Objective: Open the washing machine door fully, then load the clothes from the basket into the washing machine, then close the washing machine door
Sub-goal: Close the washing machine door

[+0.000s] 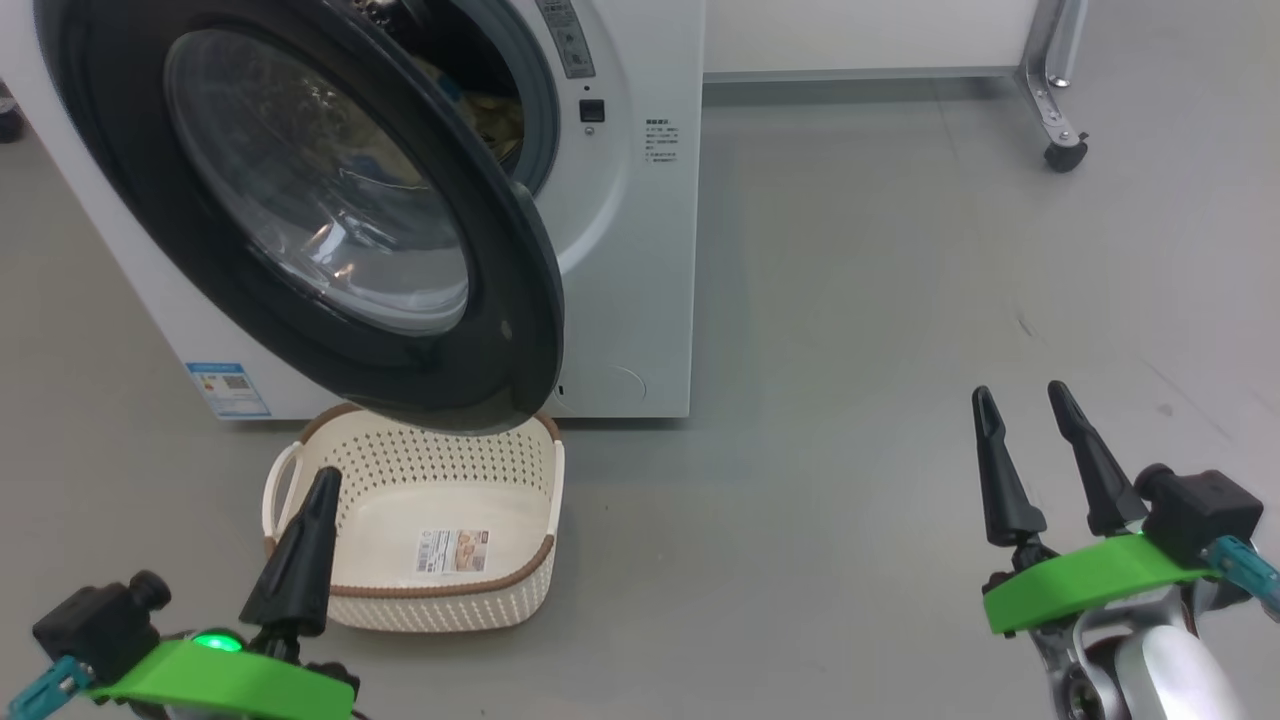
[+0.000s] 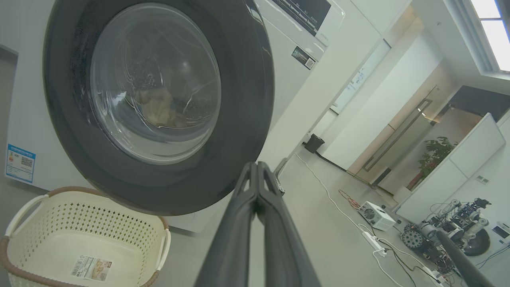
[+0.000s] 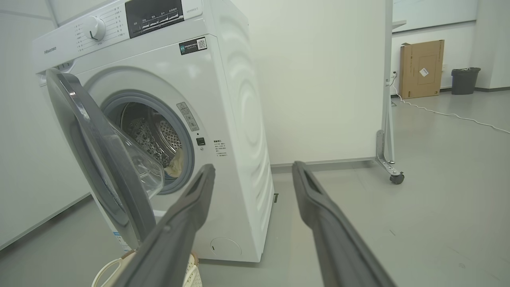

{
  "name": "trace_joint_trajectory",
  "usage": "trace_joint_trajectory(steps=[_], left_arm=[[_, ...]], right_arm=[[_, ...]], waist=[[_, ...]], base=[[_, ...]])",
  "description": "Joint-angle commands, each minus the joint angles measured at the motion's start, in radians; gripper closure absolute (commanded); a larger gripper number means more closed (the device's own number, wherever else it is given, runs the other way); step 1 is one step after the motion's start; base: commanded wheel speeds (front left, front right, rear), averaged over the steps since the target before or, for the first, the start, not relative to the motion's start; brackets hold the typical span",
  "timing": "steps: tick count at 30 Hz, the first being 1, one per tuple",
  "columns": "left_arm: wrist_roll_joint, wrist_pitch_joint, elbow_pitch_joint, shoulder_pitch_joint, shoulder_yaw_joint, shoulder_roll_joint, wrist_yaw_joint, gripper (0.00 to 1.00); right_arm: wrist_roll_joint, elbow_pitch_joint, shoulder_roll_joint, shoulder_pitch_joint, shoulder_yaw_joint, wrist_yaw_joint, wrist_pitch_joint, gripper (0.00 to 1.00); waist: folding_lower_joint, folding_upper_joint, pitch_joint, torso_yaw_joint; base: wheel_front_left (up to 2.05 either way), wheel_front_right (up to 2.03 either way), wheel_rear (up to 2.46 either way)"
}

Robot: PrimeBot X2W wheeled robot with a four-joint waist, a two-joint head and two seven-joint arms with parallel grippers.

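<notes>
Clothes (image 1: 498,122) sit inside the washing machine (image 1: 640,300), basket (image 1: 450,470) bare under the half-swung washing machine door (image 1: 520,300), so left gripper (image 1: 318,500) is pinched shut on nothing, likely to nudge the door closed, while right gripper (image 1: 1020,392) hangs spread, empty, well clear.

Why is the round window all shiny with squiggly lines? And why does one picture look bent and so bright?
Head view: the glass of the washing machine door mirrors pale streaks of light. Left wrist view: the wide lens stretches the door oval, and the ceiling light is washed out white. Right wrist view: even light, but the right pincer looms large near the lens.
</notes>
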Motion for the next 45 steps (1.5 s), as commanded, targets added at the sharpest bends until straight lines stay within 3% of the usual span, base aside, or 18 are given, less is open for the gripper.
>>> trace_joint_trajectory(steps=[1,4,10,20,22,23,24,45], left_arm=[[0.041,-0.021,-0.015,-0.037,0.035,0.033,-0.007,1.0],[0.147,-0.039,0.014,-0.026,0.039,0.033,-0.007,1.0],[0.391,-0.042,-0.003,0.002,0.1,-0.03,-0.007,1.0],[0.534,-0.042,0.031,0.036,0.102,-0.087,-0.007,1.0],[0.542,-0.042,0.045,0.04,0.106,-0.098,-0.007,0.52],[0.546,-0.042,0.053,0.042,0.113,-0.105,-0.007,0.12],[0.548,-0.042,0.06,0.043,0.12,-0.113,-0.007,0.0],[0.581,-0.042,0.144,0.034,0.17,-0.145,-0.007,0.0]], right_arm=[[-0.005,-0.041,-0.012,-0.023,0.022,0.01,-0.001,0.0],[-0.005,-0.043,-0.01,-0.012,0.029,0.01,0.002,0.0],[-0.001,-0.045,-0.006,-0.002,0.038,0.01,0.005,0.0],[0.0,-0.039,0.0,0.004,0.042,0.01,0.01,0.0],[-0.001,-0.039,0.001,0.003,0.041,0.01,0.012,0.0],[-0.001,-0.039,0.002,0.003,0.041,0.01,0.013,0.0],[-0.001,-0.039,0.002,0.003,0.042,0.01,0.013,0.0],[-0.005,-0.03,0.002,0.003,0.043,0.01,0.027,0.0]], waist=[[0.0,-0.0001,-0.012,0.014],[0.0,-0.0001,-0.019,0.027],[0.0,-0.0001,-0.025,0.045],[0.0,-0.0001,-0.023,0.064],[0.0,-0.0001,-0.023,0.067],[0.0,-0.0001,-0.024,0.068],[0.0,-0.0001,-0.024,0.069],[0.0,-0.0001,-0.03,0.07]], base=[[0.0,0.0,0.0],[0.0,0.0,0.0],[0.0,0.0,0.0],[0.0,0.0,0.0],[0.0,0.0,0.0],[0.0,0.0,0.0],[0.0,0.0,0.0],[0.0,0.0,0.0]])
